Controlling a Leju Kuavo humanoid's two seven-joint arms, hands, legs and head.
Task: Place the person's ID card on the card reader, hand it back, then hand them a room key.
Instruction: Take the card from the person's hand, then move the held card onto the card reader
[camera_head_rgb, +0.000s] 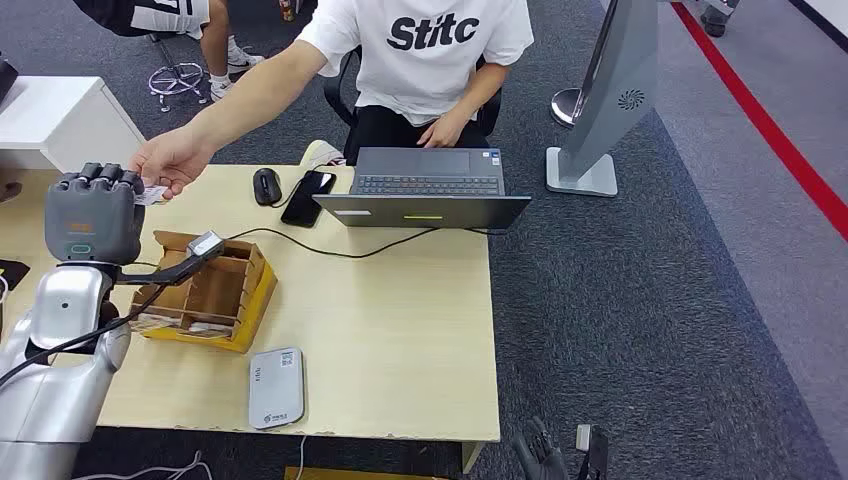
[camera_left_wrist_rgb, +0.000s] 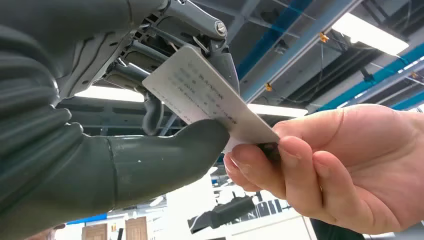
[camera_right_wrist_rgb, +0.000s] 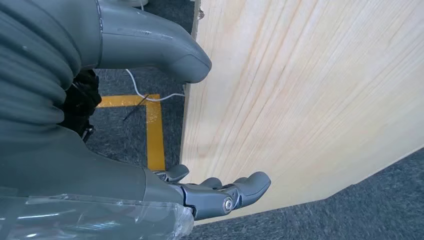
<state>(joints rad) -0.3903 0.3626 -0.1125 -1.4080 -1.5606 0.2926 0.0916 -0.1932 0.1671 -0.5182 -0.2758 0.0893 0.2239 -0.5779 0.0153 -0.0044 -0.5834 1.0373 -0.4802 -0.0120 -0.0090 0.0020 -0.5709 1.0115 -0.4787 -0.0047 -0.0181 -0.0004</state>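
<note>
Left hand pinches ID card; person's hand grips its far end. Right hand hangs spread beside the table.

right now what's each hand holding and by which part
The left hand pinches the ID card by one end between thumb and fingers; the person's hand grips its other end. The right hand holds nothing.

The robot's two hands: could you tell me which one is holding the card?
The left hand, raised at the table's far left, pinches the card with the person's hand; the right hand hangs empty.
</note>
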